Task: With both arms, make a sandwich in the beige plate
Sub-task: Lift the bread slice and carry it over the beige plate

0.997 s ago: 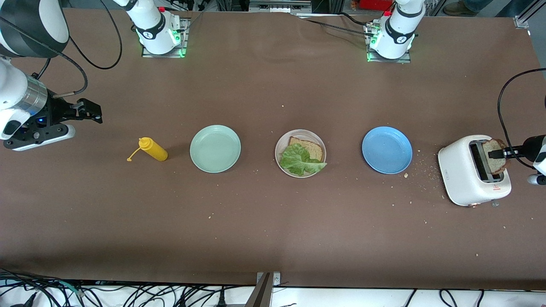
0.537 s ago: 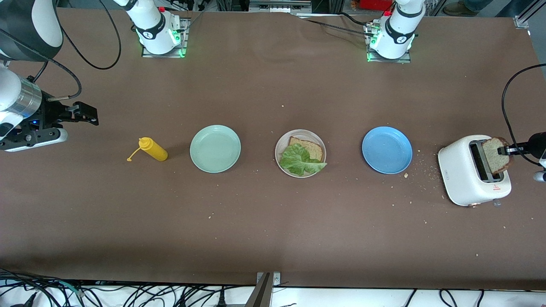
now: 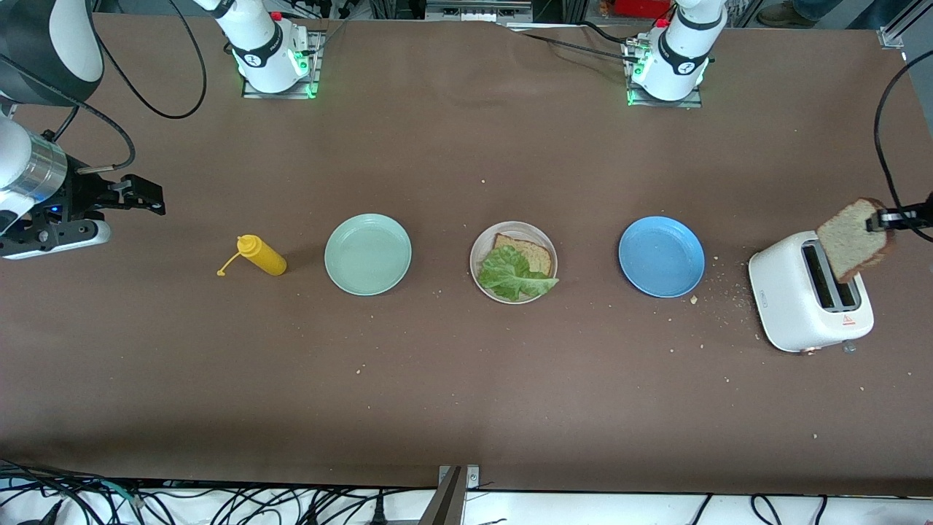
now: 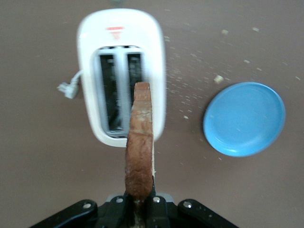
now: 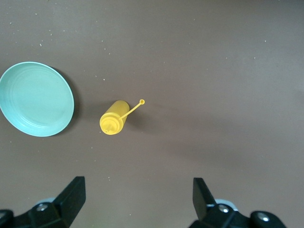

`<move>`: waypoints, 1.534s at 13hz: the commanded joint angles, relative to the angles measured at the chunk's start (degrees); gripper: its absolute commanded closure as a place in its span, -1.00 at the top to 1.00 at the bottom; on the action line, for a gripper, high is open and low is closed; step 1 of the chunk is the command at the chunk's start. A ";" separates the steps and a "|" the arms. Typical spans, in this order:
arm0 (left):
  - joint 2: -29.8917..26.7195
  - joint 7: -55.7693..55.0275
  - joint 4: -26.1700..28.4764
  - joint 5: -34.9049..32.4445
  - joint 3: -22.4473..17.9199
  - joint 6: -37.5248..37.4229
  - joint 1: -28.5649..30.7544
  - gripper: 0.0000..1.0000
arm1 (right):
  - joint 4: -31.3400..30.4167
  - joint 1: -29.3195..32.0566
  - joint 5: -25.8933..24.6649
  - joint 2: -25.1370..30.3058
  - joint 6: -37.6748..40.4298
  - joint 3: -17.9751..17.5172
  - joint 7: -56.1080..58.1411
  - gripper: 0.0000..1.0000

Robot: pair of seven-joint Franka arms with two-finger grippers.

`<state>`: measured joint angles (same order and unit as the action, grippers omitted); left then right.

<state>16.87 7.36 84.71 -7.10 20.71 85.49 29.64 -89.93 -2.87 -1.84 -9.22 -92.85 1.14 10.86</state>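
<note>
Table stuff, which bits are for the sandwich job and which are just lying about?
For the job: beige plate, bread and lettuce on it, bread slice in left gripper above toaster.
Lying about: mint plate, blue plate, mustard bottle.

My left gripper (image 3: 885, 219) ran off the front view's three o'clock edge, only its fingertips showing. In my left wrist view the bread slice (image 4: 139, 147) stood edge-on, hiding its faces and part of the toaster (image 4: 121, 76) slots. The lettuce leaf (image 3: 514, 273) covered most of the lower slice (image 3: 531, 251). My right arm was cut off at the front view's nine o'clock edge.
</note>
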 commanded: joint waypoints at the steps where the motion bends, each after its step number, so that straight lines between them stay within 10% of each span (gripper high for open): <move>1: 0.88 0.56 -1.83 2.51 8.79 -2.87 -0.28 -1.00 | -0.42 0.50 1.05 0.17 -0.67 -0.27 -0.66 1.00; 14: 21.69 -2.35 -0.95 45.39 11.19 8.45 -16.19 -1.00 | -0.42 1.11 0.96 0.08 -0.49 -0.27 -0.58 1.00; 20: 33.91 10.98 0.37 52.88 11.10 16.63 -18.66 -1.00 | -0.33 3.04 1.22 -0.09 -0.76 -0.18 -0.66 1.00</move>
<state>47.73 12.78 85.52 42.60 31.65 100.75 10.88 -90.00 -0.85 -1.80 -9.49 -93.14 1.32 10.69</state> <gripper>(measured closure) 0.921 0.000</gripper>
